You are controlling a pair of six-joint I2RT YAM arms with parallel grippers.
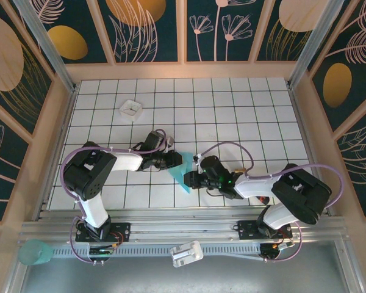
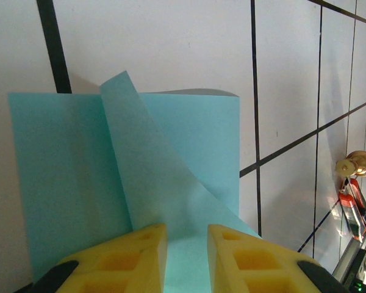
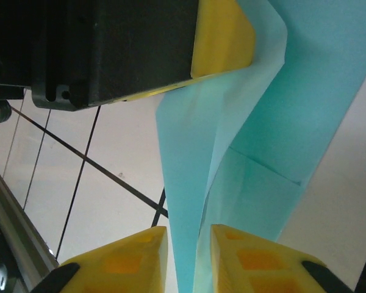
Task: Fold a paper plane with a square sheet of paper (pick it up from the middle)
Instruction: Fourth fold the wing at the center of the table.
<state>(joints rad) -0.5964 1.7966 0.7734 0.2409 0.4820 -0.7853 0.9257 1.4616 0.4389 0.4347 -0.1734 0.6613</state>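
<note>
1. The turquoise sheet of paper (image 1: 184, 183) is partly folded and sits between the two claws, near the middle of the gridded desk (image 1: 232, 110) towards its near edge.
2. In the top view the left claw (image 1: 175, 160) reaches in from the left and the right claw (image 1: 190, 177) from the right. Their tips meet at the sheet.
3. In the left wrist view the left claw (image 2: 187, 238) is slightly spread, with a narrow gap between its yellow fingers (image 2: 131, 256).
4. The sheet of paper (image 2: 67, 183) runs into that gap. I cannot tell whether the pads bear on it.
5. One flap of the sheet lies slanted across the flatter layer beneath, and its far corner points away from the claw.
6. In the right wrist view the right claw (image 3: 188, 244) is also a little spread.
7. A raised fold of the sheet of paper (image 3: 305, 110) runs down between its fingers (image 3: 262, 262). Contact there is unclear.
8. A yellow finger of the left claw (image 3: 222, 36) touches the top edge of the sheet, which bends around it.
9. A small white square tray (image 1: 132, 108) stands well apart, towards the far left of the desk.
10. A red-and-black tool (image 2: 349, 207) lies near the desk's edge, just beside a brass-coloured knob (image 2: 357, 163).
11. A teal cup (image 1: 35, 251) stands off the desk at the near left.
</note>
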